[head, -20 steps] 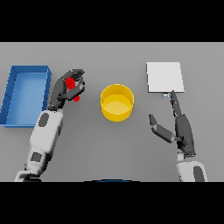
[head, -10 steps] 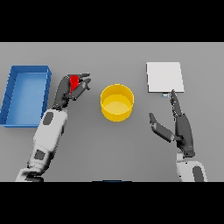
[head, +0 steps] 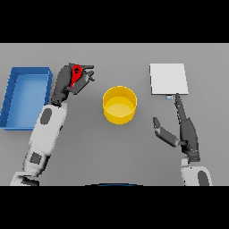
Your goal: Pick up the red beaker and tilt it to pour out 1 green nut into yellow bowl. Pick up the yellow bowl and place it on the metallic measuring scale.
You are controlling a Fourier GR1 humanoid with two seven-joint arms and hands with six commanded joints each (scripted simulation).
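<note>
Two hands and four objects are shown on the grey table (head: 116,152), described from left to right. At the far left lies a blue tray (head: 26,96), a rectangular bin with raised walls. Just right of it, the left hand (head: 67,85) is raised at the end of its arm, which enters from the lower left; its fingers are curled around the red beaker (head: 76,74), of which only a small red part shows between them, so its tilt cannot be judged. The beaker lies left of and slightly farther than the yellow bowl (head: 119,104), and is apart from it. The bowl stands upright near the table's middle; any contents cannot be made out. At the far right lies the metallic measuring scale (head: 167,78), a pale square plate. Nearer than the scale, the right hand (head: 184,129) shows with straight fingers pointing toward the scale and thumb spread to the left, holding nothing.
</note>
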